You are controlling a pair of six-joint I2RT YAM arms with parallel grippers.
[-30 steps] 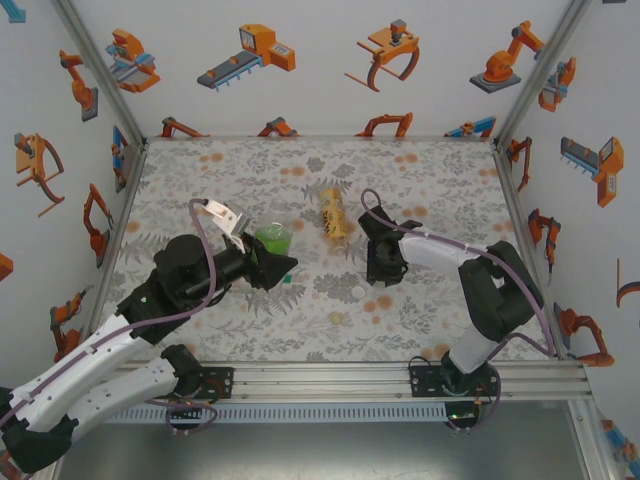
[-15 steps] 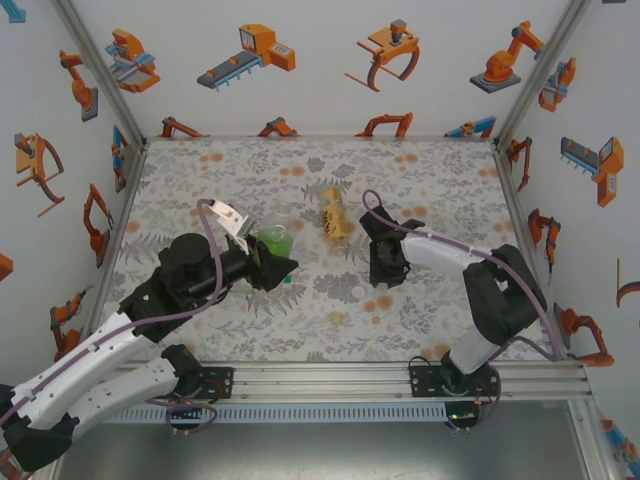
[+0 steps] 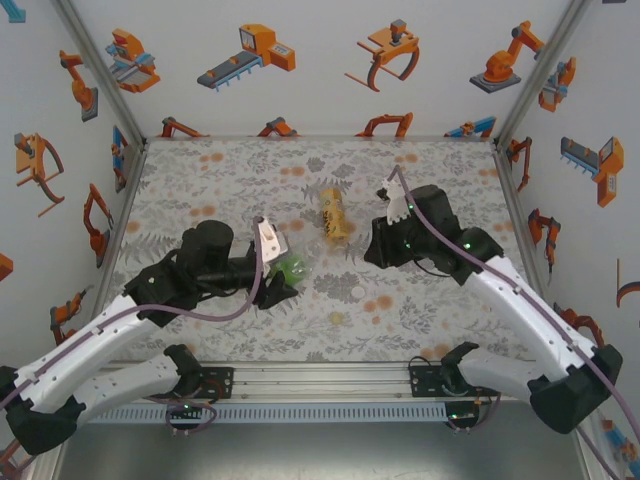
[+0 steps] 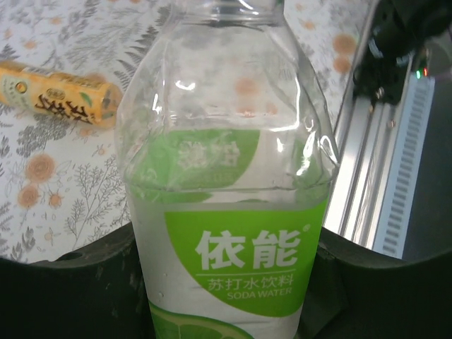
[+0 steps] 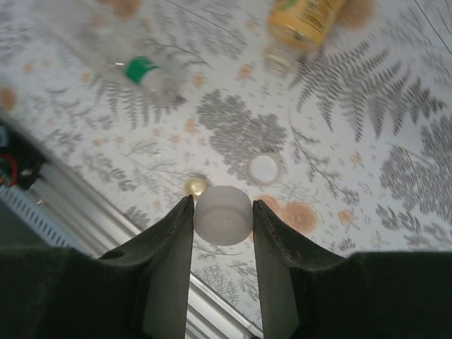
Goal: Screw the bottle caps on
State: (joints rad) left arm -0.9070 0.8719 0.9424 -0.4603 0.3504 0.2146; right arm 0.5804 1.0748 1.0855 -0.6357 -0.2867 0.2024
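Note:
My left gripper (image 4: 226, 289) is shut on a clear bottle with a green and white soda-water label (image 4: 233, 212), its neck pointing away from the wrist. From above, that bottle (image 3: 293, 267) is tilted right, left of the table's middle, in the left gripper (image 3: 281, 276). My right gripper (image 5: 223, 212) is shut on a white bottle cap (image 5: 223, 217), held above the table. Seen from above, the right gripper (image 3: 378, 248) hangs right of centre. An amber-yellow bottle (image 3: 335, 213) lies on its side between the arms. A white cap (image 5: 263, 168) and a pale yellowish cap (image 5: 195, 185) lie on the table.
The floral table top (image 3: 220, 170) is walled at the back and both sides. A metal rail (image 3: 330, 375) runs along the near edge, just beyond the two loose caps. In the right wrist view, a blurred clear bottle with a green patch (image 5: 141, 69) shows at upper left.
The left arm swung the green-label bottle right and nearer, tipping it over. The right arm rose and turned its wrist, with the gripper lifted off the table.

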